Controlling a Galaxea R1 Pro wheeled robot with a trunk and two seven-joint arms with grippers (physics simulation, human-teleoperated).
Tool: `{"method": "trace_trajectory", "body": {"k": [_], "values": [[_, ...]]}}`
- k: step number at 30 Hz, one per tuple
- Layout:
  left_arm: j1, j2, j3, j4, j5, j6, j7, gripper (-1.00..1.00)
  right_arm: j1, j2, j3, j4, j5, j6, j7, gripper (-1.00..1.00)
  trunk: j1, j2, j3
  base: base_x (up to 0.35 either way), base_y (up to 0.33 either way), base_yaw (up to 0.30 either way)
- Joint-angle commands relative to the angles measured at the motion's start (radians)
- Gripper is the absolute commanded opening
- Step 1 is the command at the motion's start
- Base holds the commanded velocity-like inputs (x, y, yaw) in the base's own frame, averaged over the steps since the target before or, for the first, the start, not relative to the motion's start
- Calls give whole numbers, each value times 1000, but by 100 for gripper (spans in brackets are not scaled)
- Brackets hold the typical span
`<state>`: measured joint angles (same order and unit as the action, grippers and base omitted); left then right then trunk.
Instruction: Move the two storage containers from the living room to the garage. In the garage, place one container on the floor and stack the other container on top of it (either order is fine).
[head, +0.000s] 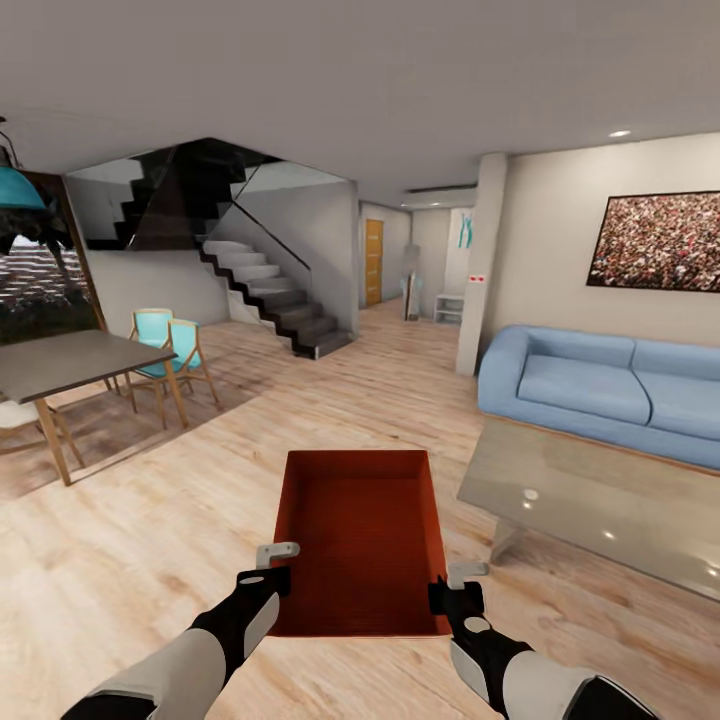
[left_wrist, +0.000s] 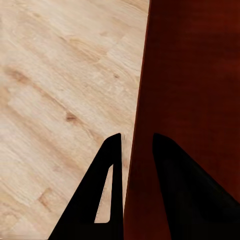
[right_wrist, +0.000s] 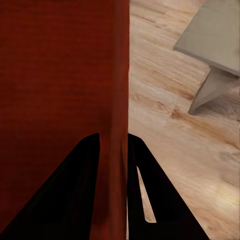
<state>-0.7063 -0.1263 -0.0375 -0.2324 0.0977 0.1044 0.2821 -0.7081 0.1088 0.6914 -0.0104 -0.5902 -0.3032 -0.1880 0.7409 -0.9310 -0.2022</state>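
Observation:
An orange-red lidless storage container (head: 360, 535) hangs level in front of me over the light wood-plank floor of the living room. My left gripper (head: 277, 562) is shut on the container's left wall near its front corner, one finger inside and one outside (left_wrist: 112, 170). The same wall (left_wrist: 137, 150) runs between those dark fingers. My right gripper (head: 460, 585) is shut on the right wall in the same way, and that wall (right_wrist: 120, 100) passes between its fingers (right_wrist: 140, 170). The flat bottom (right_wrist: 55, 75) of the box holds nothing.
A glass coffee table (head: 600, 500) stands close on the right, with a blue sofa (head: 610, 385) behind it. At the left are a dining table (head: 70, 365) and turquoise chairs (head: 165, 350). A dark staircase (head: 270, 295) and a hallway with an orange door (head: 373, 262) lie ahead.

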Motion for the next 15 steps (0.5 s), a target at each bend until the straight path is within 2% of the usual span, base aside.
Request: {"method": "trace_trajectory", "body": {"k": [1,5,15], "values": [[-1,-1,36,-4,50,6,5,-100,-1,1,-26,-2,6,1,-1,-100,0,-1,-1,215,0,195],[-1,-1,36,-2,50,5,4,-100,-1,1,-26,-2,7,1,-1,-100,0,-1,-1,281,0,74],[-1,-1,36,-1,50,6,3,-100,-1,2,-26,-2,9,2,-1,-100,0,-1,-1,317,0,8]]}}
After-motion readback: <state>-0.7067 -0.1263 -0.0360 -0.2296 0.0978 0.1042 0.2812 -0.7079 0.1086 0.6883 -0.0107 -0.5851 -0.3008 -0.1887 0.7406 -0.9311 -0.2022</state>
